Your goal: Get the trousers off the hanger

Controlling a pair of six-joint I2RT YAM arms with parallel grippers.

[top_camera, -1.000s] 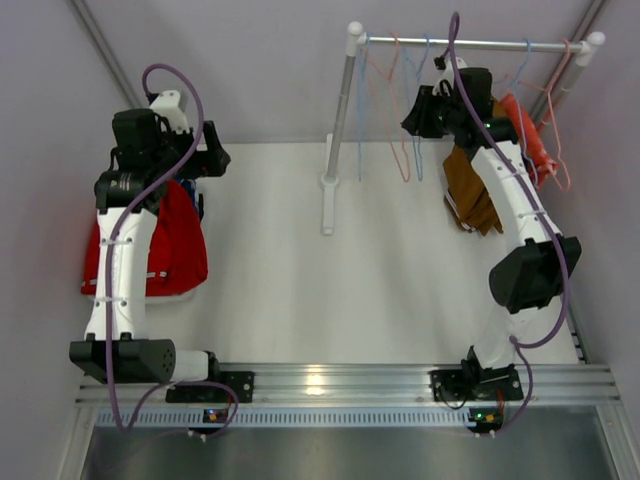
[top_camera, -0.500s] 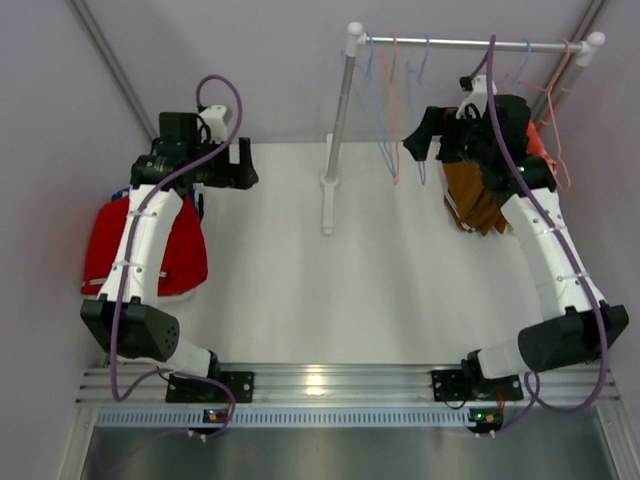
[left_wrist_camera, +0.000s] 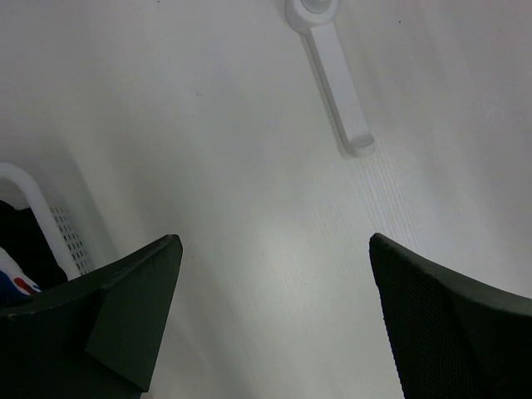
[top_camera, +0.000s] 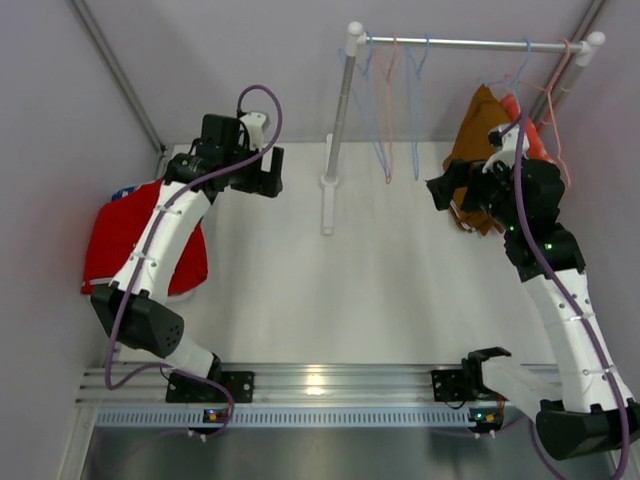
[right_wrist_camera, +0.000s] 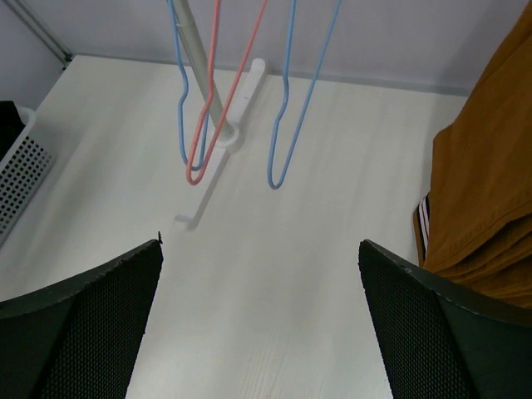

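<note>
Right gripper (right_wrist_camera: pixel 259 244), jaws wide apart and empty like those of the left gripper (left_wrist_camera: pixel 274 243), is pictured just beside the brown trousers (top_camera: pixel 480 125) hung from the rail (top_camera: pixel 460 43), where a careless tug could drag the hanger (top_camera: pixel 521 62) off or snag the orange-red pair (top_camera: pixel 526 125).

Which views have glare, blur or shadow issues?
Top external: glare spot on the rail, light otherwise even. Left wrist: table washed out, claw fingers dark and soft. Right wrist: sharp, hangers cast a faint shadow on the table.
</note>
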